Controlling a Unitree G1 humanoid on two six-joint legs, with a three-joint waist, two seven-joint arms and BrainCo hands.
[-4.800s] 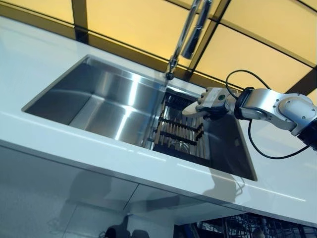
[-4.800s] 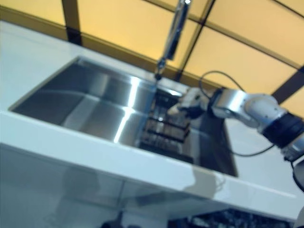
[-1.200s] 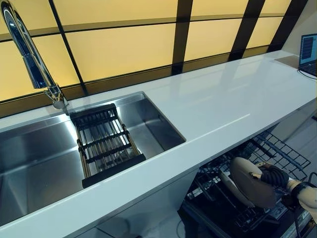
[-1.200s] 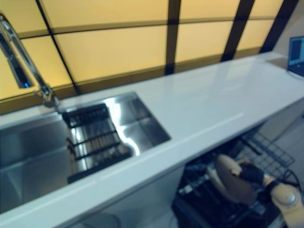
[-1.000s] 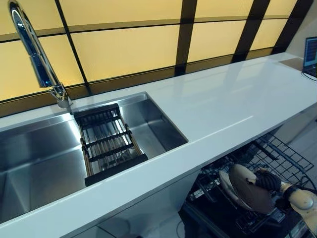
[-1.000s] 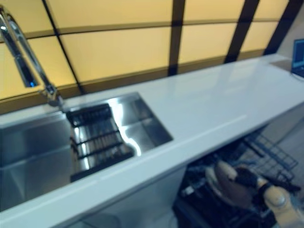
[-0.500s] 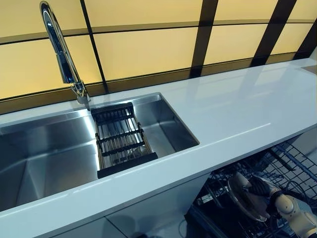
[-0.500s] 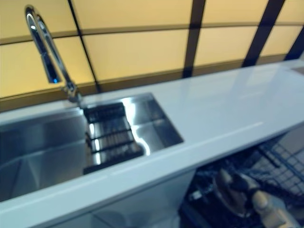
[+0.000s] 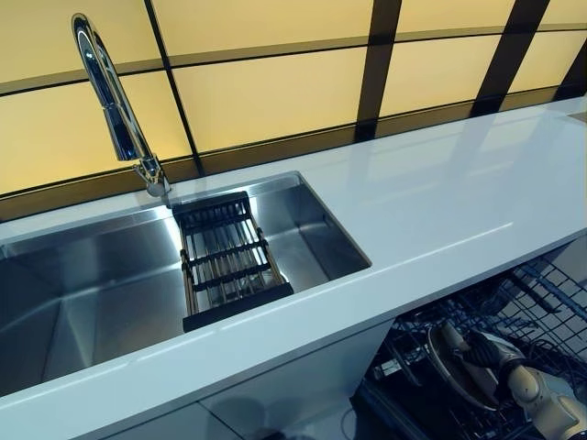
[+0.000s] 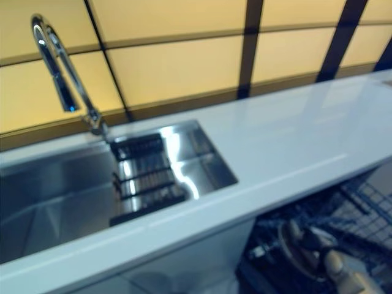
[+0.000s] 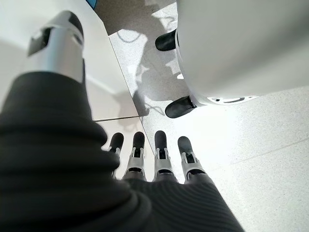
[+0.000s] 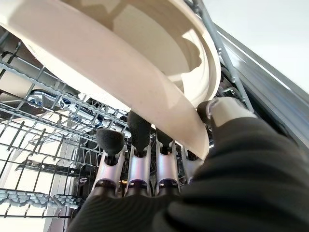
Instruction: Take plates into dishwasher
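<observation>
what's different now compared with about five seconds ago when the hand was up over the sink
The right hand has carried the plate from over the sink down into the dishwasher rack under the counter, standing it on edge, still gripped. The head camera swung right to follow. The black drying rack stays in the sink, and the left hand hangs open.

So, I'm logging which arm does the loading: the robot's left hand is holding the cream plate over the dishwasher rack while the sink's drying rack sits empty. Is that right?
Not quite: it is the right hand that grips the cream plate over the dishwasher rack, as the right wrist view shows. The left hand hangs open, holding nothing. The drying rack in the sink does look empty.
</observation>
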